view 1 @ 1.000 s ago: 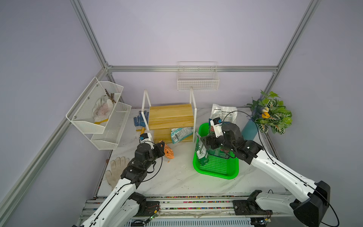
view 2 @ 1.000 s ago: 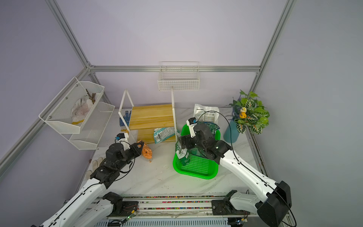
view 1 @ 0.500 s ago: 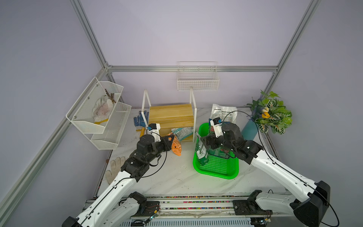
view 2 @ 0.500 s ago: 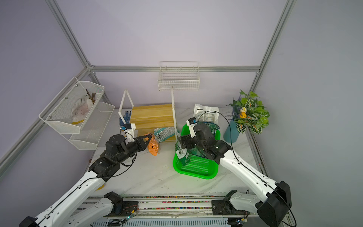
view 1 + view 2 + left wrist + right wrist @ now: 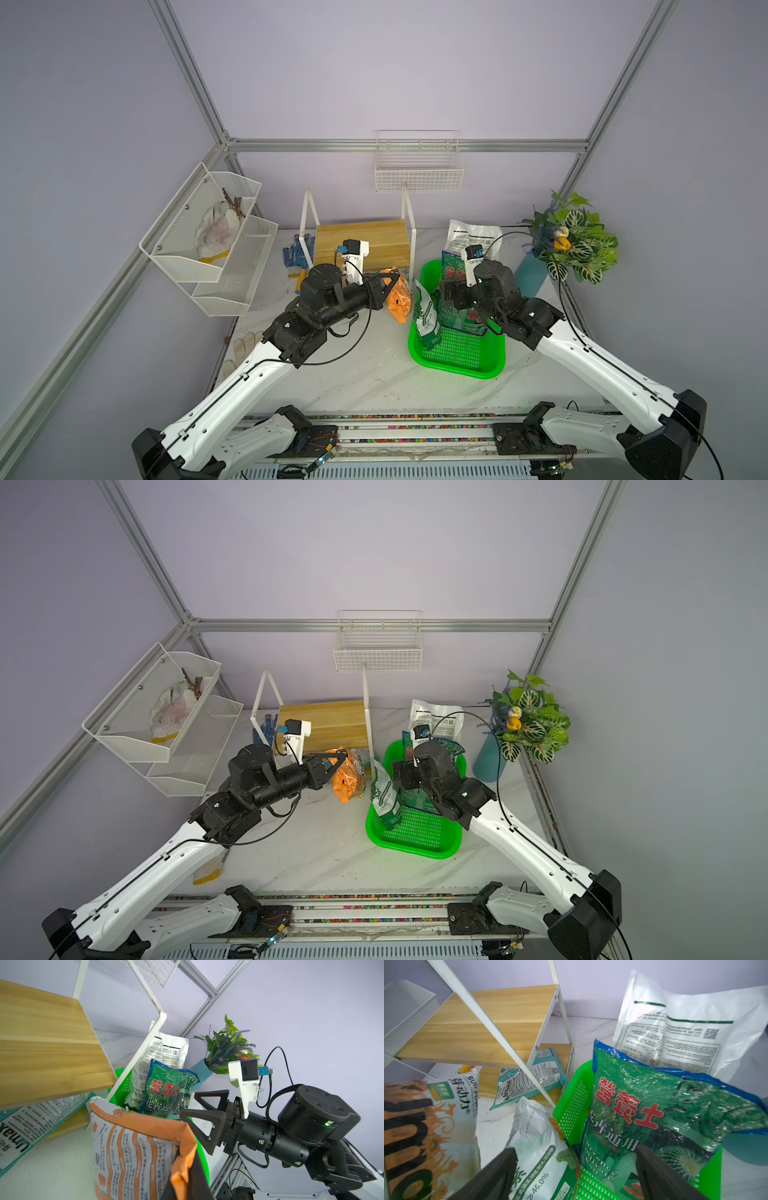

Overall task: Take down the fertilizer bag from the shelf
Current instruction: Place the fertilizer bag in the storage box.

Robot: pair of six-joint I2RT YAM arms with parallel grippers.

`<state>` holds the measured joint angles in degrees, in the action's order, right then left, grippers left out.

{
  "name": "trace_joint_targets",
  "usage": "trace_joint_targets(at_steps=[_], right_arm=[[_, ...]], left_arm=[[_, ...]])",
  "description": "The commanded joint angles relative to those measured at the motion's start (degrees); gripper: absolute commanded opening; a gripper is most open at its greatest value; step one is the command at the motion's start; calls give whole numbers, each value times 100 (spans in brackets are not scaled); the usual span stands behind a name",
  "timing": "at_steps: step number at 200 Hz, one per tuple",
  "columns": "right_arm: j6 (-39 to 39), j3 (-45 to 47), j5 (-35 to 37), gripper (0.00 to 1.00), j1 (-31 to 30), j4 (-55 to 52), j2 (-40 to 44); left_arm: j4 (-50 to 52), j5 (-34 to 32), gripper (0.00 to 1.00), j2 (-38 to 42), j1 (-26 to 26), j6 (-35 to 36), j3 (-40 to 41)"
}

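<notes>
The desk [image 5: 374,382] filled the lower centre of both top views, with the shelf [image 5: 360,245] at its rear centre, a teal bag [image 5: 527,1082] lying on the lower board. The green basket [image 5: 457,361], right of centre, held a white-green bag [image 5: 426,316] and a green soil bag [image 5: 654,1118]. The left end effector [image 5: 384,286] was clamped on the orange fertilizer bag [image 5: 398,297], clear of the shelf just left of the basket; the right end effector [image 5: 575,1176] stood wide above the basket, holding nothing.

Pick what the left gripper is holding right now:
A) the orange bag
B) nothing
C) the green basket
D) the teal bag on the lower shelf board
A: in a top view the left gripper is shut on the top edge of the orange bag, lifted beside the shelf.
</notes>
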<state>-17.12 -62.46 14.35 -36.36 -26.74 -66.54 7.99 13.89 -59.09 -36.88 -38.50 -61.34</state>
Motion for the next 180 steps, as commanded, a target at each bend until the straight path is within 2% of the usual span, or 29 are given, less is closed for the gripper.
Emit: trace_joint_targets(at_steps=[1,22,51,77,111,174,180], right_arm=[[-79,30,410,94,51,-79,176],[-250,53,837,95,113,-213,177],[-382,123,1013,96,197,-295,250],[-491,213,1346,97,278,-317,401],[-581,396,1863,100,370,-314,702],[-686,635,1900,99,506,-313,1132],[-695,653,1905,99,508,-313,1151]], left_arm=[[-731,312,0,-92,-100,294,-1463],[-729,626,0,-476,-202,17,-1894],[-711,1319,0,-1050,-367,-333,-2454],[-667,1459,0,-1356,-584,-316,-2650],[-790,1425,0,-1645,-820,-320,-2572],[-1446,1367,0,-2133,-1021,-659,-1814],[-1558,1362,0,-2375,-1031,-742,-1700]])
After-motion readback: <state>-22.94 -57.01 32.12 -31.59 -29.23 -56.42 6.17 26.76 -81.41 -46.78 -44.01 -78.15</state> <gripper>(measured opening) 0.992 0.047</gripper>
